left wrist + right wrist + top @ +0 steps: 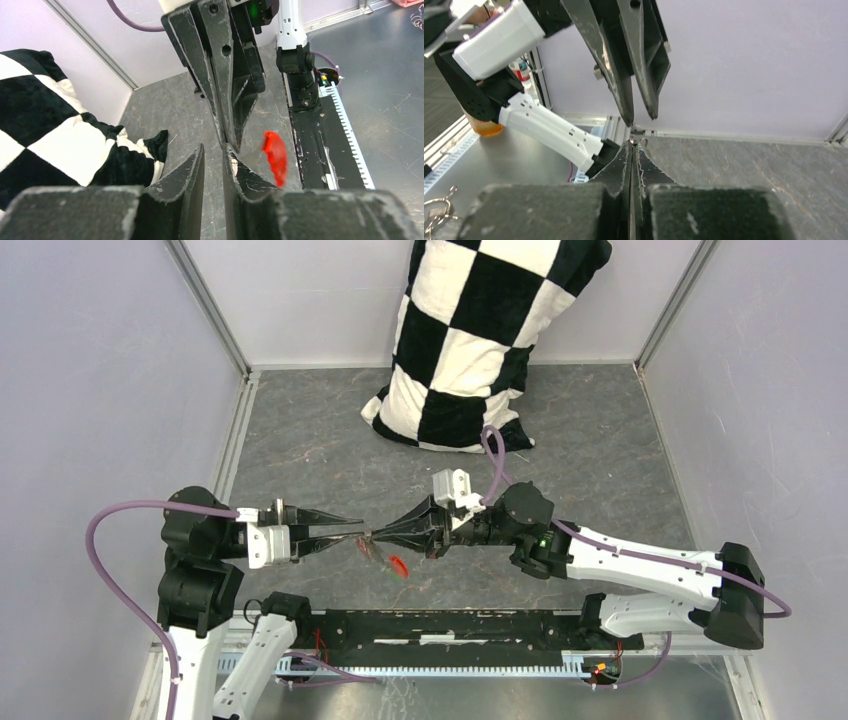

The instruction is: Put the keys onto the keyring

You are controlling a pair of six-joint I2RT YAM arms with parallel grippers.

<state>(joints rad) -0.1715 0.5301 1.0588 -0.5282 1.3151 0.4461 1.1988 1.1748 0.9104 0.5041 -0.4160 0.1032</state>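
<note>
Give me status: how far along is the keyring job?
Done: no key visibly threaded yet. In hand: right gripper, shut, seems to pinch the keyring by its wire, red fob hanging beside the tips; left gripper, jaws slightly apart, meets it tip to tip. Left: both keys; neither is clearly in view.

Bright, even light casts faint shadows; wrist views blur close up, the keyring (275, 157) perhaps motion-smeared.
</note>
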